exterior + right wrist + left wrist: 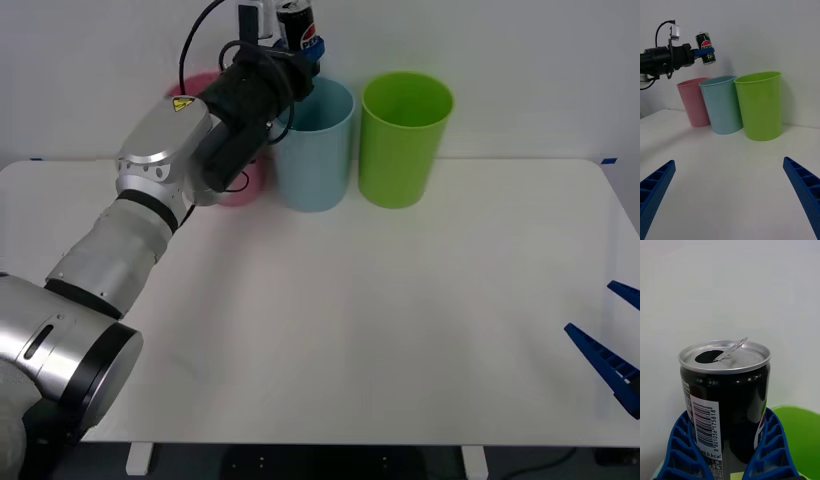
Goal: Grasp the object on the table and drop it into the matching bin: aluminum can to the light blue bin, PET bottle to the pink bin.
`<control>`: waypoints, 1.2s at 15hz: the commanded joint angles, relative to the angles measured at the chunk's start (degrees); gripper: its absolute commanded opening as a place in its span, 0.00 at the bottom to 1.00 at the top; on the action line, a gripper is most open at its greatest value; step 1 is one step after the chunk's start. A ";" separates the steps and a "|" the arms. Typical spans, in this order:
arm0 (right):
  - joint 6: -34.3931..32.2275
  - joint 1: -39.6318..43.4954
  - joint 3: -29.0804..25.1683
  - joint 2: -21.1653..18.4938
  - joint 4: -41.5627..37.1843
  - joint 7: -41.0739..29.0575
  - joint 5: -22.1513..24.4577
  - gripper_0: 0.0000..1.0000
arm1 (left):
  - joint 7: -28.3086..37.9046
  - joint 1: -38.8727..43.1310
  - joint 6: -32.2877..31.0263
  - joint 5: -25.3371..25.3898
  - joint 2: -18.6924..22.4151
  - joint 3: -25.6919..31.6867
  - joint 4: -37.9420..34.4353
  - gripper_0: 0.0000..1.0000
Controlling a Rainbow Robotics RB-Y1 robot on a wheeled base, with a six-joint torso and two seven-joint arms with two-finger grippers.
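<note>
My left arm (pixel 150 215) is silver with black joint bands, a yellow warning sticker (pixel 182 103), looping black cables and a black wrist; my fingers (pixel 769 450) are blue and ribbed.

Black can (pixel 300 25) with opened silver top, upright, held in air top centre, above light blue bin (pixel 315 145); pink bin (pixel 240 180) just left.

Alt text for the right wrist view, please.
The left gripper holds a can upright in the air above the pink bin and light blue bin, with a green bin beside them. The right gripper is open over the white table.
</note>
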 commanded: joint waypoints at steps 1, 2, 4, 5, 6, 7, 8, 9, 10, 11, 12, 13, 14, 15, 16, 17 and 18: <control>0.00 0.00 0.00 0.00 0.00 0.00 0.00 1.00 | -1.11 -2.42 1.68 -0.46 -1.07 0.00 2.89 0.00; 0.00 0.00 0.00 0.00 0.00 0.00 0.00 1.00 | -1.20 -2.60 2.12 -0.46 -1.16 0.00 2.89 0.00; 0.00 0.00 0.00 0.00 0.00 0.00 0.00 1.00 | -1.55 -2.68 2.74 -0.46 -1.33 0.00 2.89 0.00; 0.00 0.00 0.00 0.00 0.00 0.00 0.00 1.00 | -1.73 -2.68 2.91 -0.46 -1.42 0.00 2.89 0.00; 0.00 0.00 0.00 0.00 0.00 0.00 0.00 1.00 | -1.73 -2.60 2.91 -0.46 -1.51 0.00 2.89 0.02; 0.00 0.00 0.00 0.00 0.00 0.00 0.00 1.00 | -1.81 -2.68 2.91 -0.46 -1.51 -0.08 2.89 0.05; 0.00 0.00 0.00 0.00 0.00 0.00 0.00 1.00 | -1.64 -2.68 3.00 -0.29 -1.51 0.00 2.89 0.18; 0.00 0.00 0.00 0.00 0.00 0.00 0.00 1.00 | -1.64 -2.68 3.26 -0.20 -1.51 0.00 2.89 0.81; 0.00 0.00 0.00 0.00 0.00 0.00 0.00 1.00 | -1.81 -2.68 3.35 -0.11 -1.51 0.00 2.81 1.00; 0.00 0.00 0.00 0.00 0.00 0.00 0.00 1.00 | -1.81 -2.60 3.44 -0.02 -1.51 0.00 2.89 1.00; 0.00 0.00 0.00 0.00 0.00 0.00 0.00 1.00 | -1.81 -2.68 3.44 0.15 -1.51 0.00 2.89 1.00; 0.00 0.00 0.00 0.00 0.00 0.00 0.00 1.00 | -1.73 -2.60 3.44 0.42 -1.51 -0.08 2.89 1.00; 0.00 0.00 0.00 0.00 0.00 0.00 0.00 1.00 | -1.64 -2.60 3.44 0.59 -1.51 0.00 2.89 1.00; 0.00 0.00 0.00 0.00 0.00 0.00 0.00 1.00 | -1.64 -2.60 3.44 0.68 -1.51 0.00 2.89 1.00; 0.00 0.00 0.00 0.00 0.00 0.00 0.00 1.00 | -1.64 -2.60 3.44 0.85 -1.51 0.00 2.89 1.00; 0.00 0.00 0.00 0.00 0.00 0.00 0.00 1.00 | -1.55 -2.60 3.44 1.03 -1.51 0.00 2.81 1.00; 0.00 0.00 0.00 0.00 0.00 0.00 0.00 1.00 | -1.55 -2.51 3.44 1.29 -1.42 0.00 2.81 1.00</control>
